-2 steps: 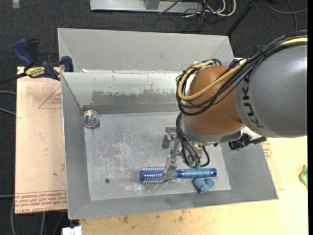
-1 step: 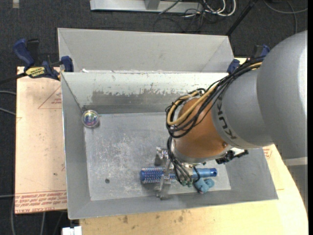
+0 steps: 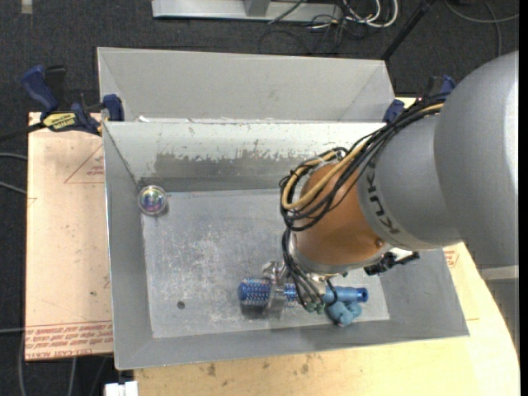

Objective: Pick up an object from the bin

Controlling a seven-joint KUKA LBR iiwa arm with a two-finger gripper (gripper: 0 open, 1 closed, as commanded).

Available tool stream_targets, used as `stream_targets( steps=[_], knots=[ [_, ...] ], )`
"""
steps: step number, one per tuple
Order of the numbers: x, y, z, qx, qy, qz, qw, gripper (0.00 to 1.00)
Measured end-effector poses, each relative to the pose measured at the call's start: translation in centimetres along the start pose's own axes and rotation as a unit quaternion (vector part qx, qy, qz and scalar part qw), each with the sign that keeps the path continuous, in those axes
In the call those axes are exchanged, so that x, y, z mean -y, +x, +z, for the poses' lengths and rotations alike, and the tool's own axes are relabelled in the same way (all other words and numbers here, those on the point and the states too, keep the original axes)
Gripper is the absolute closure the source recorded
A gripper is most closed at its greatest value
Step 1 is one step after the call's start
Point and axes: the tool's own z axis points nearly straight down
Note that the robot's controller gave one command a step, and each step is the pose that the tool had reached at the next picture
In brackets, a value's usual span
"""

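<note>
The grey metal bin point(image 3: 247, 172) takes up the middle of the frame. Its floor is mostly bare, so the few loose things lie in the open rather than heaped, and each could be taken without disturbing the others.

My arm point(image 3: 462, 163) reaches in from the right edge and bends down over the lower right part of the floor. The orange cover point(image 3: 338, 229) at my wrist and the loop of cables point(image 3: 322, 180) above it hang over that spot. I judge I am placed there because 2 of the 3 things worth picking lie close together there.

My pincer point(image 3: 290, 291) sits low at the lower centre of the frame, close to the floor and near the front wall. I cannot tell how far it is open, nor whether it has hold of anything, because the metal parts there run together with what lies beside them.

Just to its left lies a blue bristly roller point(image 3: 255, 294), a short cylinder on its side. Whether it touches the pincer I cannot tell. Just to its right lies a lumpy blue plastic piece point(image 3: 345, 305), partly under my wrist. The pincer stands between these 2, and I cannot say which is the one to be picked.

A small shiny ball point(image 3: 153, 200) rests at the upper left of the floor, by the back corner and well apart from me. A tiny dark speck point(image 3: 181, 306) lies at the lower left.
</note>
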Motion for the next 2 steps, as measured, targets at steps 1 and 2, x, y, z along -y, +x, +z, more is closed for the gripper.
stream_targets(
  steps=[1, 2],
  knots=[
    [-4.1, -1.0, -12.3, 0.0047, -0.002, 0.012, 0.9999, 1.00],
    [-7.3, -0.2, -20.8, 0.0032, -0.001, -0.114, 0.9934, 1.00]
  ],
)
